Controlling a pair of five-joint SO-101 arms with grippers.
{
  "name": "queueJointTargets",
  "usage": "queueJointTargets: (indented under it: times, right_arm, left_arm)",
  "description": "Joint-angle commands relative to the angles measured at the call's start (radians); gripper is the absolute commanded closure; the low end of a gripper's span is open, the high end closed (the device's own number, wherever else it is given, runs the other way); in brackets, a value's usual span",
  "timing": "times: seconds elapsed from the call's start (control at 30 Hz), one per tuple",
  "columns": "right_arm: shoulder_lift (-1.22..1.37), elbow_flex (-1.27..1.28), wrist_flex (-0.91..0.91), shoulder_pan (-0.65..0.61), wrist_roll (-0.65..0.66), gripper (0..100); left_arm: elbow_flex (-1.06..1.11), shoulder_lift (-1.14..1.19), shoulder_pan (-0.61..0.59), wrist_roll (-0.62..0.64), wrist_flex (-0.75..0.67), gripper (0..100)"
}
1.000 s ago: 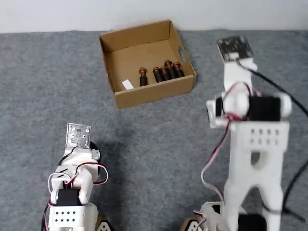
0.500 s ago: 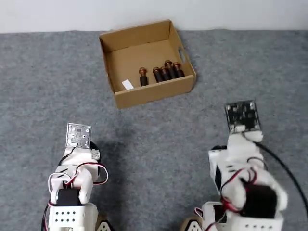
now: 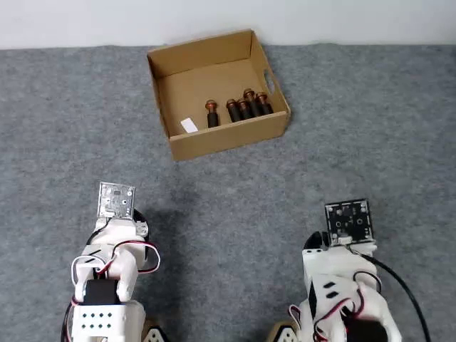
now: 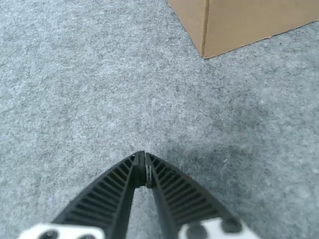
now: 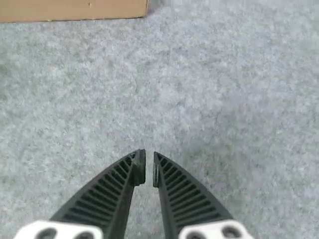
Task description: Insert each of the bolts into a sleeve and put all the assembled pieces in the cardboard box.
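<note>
Retreat is the news: the right arm (image 3: 340, 285), stretched out beside the cardboard box (image 3: 228, 139) a second ago, is now folded back at its base. The right end effector (image 5: 148, 169) is nearly closed, with only a thin slit between its tips and nothing in it. The left end effector (image 4: 144, 169) has not moved; its tips meet and it is empty too. Just ahead of both lies bare grey tabletop (image 3: 235, 206). Well ahead of them stands the box, with the assembled pieces (image 3: 239, 107) lined up inside against its near wall and a white slip (image 3: 188, 125) beside them. With both arms withdrawn and nothing loose ahead of either, the task looks finished.
</note>
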Motion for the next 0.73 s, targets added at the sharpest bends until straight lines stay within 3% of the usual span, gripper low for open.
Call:
queueJointTargets:
  times: [0.0, 0.7]
  right_arm:
    - [-0.002, 0.0, -0.019, 0.008, 0.0, 99.0]
    - [-0.01, 0.008, -0.012, 0.01, 0.002, 99.0]
  left_arm:
    - [-0.005, -0.003, 0.002, -0.012, 0.008, 99]
    - [-0.005, -0.003, 0.002, -0.012, 0.008, 99]
